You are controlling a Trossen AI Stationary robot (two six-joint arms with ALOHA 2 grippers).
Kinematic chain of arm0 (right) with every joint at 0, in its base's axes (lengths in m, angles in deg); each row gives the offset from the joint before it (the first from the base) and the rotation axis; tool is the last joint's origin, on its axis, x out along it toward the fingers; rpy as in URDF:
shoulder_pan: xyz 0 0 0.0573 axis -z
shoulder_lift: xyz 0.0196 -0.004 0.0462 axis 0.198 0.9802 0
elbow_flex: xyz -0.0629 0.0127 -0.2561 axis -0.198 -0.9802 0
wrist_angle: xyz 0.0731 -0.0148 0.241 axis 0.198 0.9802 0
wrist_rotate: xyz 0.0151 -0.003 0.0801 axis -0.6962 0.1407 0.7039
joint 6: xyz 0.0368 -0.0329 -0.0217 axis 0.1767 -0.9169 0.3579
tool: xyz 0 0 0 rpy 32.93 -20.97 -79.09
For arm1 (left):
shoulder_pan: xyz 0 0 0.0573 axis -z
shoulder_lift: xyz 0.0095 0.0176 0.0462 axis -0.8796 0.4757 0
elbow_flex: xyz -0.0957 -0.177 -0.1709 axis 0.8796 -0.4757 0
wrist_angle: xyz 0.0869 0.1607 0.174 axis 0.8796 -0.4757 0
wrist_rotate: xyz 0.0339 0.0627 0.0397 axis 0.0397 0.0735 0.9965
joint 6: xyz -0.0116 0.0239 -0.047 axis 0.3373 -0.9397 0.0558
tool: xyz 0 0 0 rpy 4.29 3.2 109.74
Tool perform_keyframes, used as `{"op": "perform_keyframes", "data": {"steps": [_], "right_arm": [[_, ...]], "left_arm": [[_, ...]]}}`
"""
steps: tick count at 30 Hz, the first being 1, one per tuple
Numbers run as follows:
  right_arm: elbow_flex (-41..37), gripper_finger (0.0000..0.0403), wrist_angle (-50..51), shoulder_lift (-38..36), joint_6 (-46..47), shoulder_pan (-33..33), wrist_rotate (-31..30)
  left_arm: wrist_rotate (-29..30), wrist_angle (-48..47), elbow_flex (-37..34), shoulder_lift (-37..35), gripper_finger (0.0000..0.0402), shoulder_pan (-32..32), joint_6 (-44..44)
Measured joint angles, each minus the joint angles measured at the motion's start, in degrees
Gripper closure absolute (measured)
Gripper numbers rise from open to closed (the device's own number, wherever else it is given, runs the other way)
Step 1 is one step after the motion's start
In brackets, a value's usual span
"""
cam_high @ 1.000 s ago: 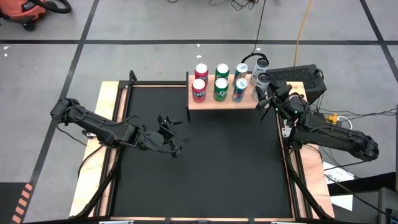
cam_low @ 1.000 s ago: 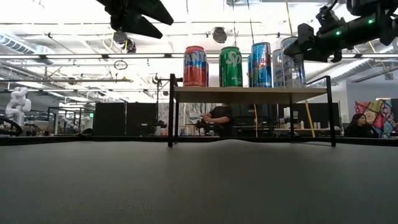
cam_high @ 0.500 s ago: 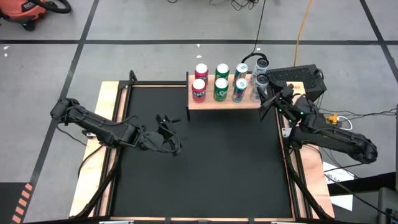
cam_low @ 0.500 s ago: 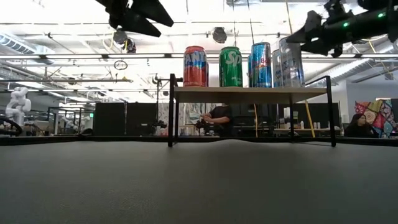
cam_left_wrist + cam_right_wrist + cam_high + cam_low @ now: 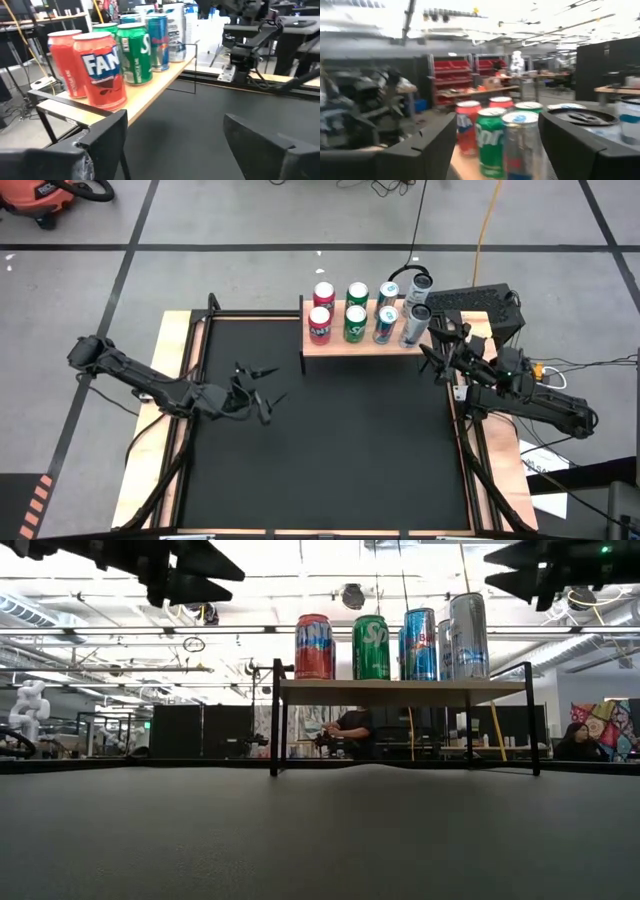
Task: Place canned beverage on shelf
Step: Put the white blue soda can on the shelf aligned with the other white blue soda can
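The shelf (image 5: 340,346) stands at the far edge of the black mat, its light-wood top on thin black legs (image 5: 276,720). Several cans stand upright on it in two rows: red (image 5: 319,325), green (image 5: 354,323), blue (image 5: 384,325), and a tall silver can (image 5: 413,324) at its right end (image 5: 468,635). My right gripper (image 5: 432,348) hovers open just right of that end, level with the can tops (image 5: 497,135), touching nothing. Over the mat's left half, well clear of the shelf, my left gripper (image 5: 268,385) hangs open and faces the cans (image 5: 175,130).
Wooden side rails (image 5: 180,370) frame the black mat (image 5: 340,450). Black equipment and headphones (image 5: 480,302) sit just beyond the shelf's right end. In the room beyond the table, people sit at desks (image 5: 350,730).
My right gripper has drawn back from the silver can toward the table's right and near side and has tipped upward. The can stays upright on the shelf's right end. My left gripper has gone toward the table's left edge and sunk a little.
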Motion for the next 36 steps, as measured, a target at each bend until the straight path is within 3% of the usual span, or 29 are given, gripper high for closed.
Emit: {"op": "perform_keyframes", "data": {"steps": [9,16,22,28,32,36], "right_arm": [[1.48,0.0163,4.55,-0.11,-9.08,-0.56,-7.98],[11.34,0.0198,10.58,3.10,-13.09,-0.56,-8.65],[28.48,0.0187,28.37,17.11,-6.95,-0.49,-11.01],[50.29,0.0112,46.96,34.86,-0.56,-0.41,-17.85],[67.99,0.0060,64.37,46.26,5.26,1.35,-17.86],[82.34,0.0039,80.50,55.71,12.14,3.97,-17.54]], "left_arm": [[-0.18,0.12,-1.13,-0.78,0.0104,-1.16,0.53],[-0.74,1.17,-1.13,-0.78,0.0105,-1.75,0.39],[-5.75,1.31,-1.13,-0.76,0.0105,-5.98,0.52],[-8.62,1.66,-1.13,-0.74,0.0105,-9.63,0.68],[-10.29,1.63,-1.13,-0.74,0.0105,-10.16,0.66],[-11.48,1.44,-1.13,-0.74,0.0105,-10.18,0.63]]}}
